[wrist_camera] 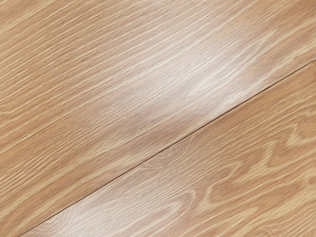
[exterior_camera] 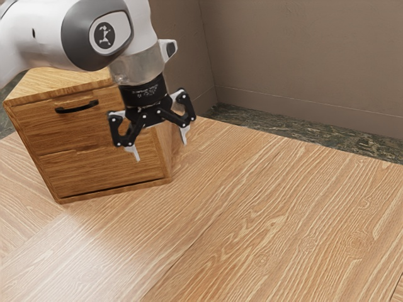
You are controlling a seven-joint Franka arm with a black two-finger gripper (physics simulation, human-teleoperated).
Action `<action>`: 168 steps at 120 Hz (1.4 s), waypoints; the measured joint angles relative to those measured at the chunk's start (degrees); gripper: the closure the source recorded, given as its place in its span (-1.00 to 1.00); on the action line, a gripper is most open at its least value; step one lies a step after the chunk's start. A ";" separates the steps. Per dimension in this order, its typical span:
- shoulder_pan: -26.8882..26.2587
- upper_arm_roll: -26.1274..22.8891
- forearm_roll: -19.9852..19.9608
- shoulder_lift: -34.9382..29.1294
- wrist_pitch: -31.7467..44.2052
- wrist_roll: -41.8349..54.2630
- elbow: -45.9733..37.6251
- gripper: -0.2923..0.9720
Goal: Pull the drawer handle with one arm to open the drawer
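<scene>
One wooden cabinet, top drawer apparently shut, claw spread near handle

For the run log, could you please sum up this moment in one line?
phase: approach | fingers: open, empty, right of handle in the exterior view | handle: untouched | drawer: looks shut

Arm cut off — drawer rt end hidden.

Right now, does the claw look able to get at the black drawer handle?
Likely yes. The open claw hangs by the front corner of the cabinet, to the exterior view's right of the handle, with nothing between them. It points downward, so it would probably need to turn first.
</scene>
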 joint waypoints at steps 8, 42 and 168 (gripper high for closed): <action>0.00 0.04 -0.07 -0.01 1.64 -3.68 0.00 -0.54; 0.06 0.21 -0.19 0.29 4.61 -15.35 0.90 -0.54; 9.41 41.94 -35.52 -38.29 11.04 -30.85 -22.65 -0.52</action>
